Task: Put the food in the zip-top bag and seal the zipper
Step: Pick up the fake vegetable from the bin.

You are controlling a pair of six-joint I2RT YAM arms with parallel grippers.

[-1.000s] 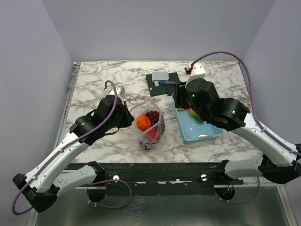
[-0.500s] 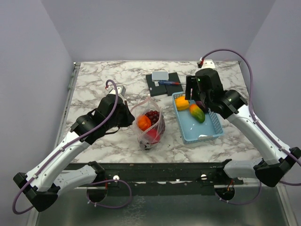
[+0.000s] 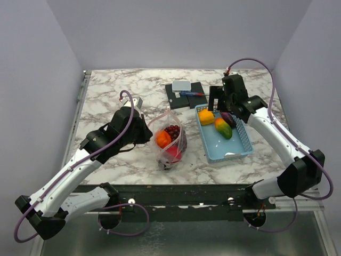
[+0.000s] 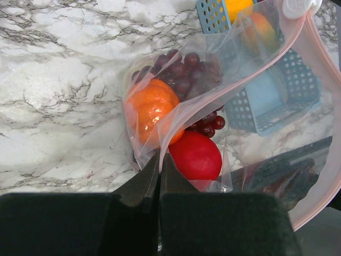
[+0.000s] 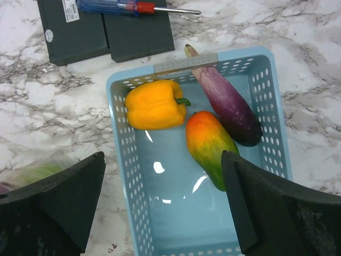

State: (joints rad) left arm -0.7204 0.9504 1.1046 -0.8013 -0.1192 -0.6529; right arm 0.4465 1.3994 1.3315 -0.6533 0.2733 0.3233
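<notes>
The zip-top bag (image 3: 169, 141) lies at mid-table holding food: an orange piece (image 4: 152, 109), a grape bunch (image 4: 186, 74) and a red ball (image 4: 197, 156). Its pink zipper (image 4: 314, 32) curves along the open mouth. My left gripper (image 4: 160, 157) is shut on the bag's clear edge (image 3: 149, 130). More food lies in the light-blue basket (image 5: 176, 213): a yellow pepper (image 5: 154, 104), a mango (image 5: 209, 146) and an eggplant (image 5: 226, 104). My right gripper (image 5: 163, 176) hangs open above the basket's far end (image 3: 218, 101), holding nothing.
Two black boxes (image 3: 184, 96) lie behind the basket with a screwdriver (image 3: 191, 94) and a small pale box (image 3: 181, 85) on them. The basket (image 3: 226, 149) sits just right of the bag. Grey walls close in on both sides of the marble table (image 3: 106, 96).
My right gripper has come down over the basket and its jaws have spread wider. The left gripper and the bag have stayed put.
</notes>
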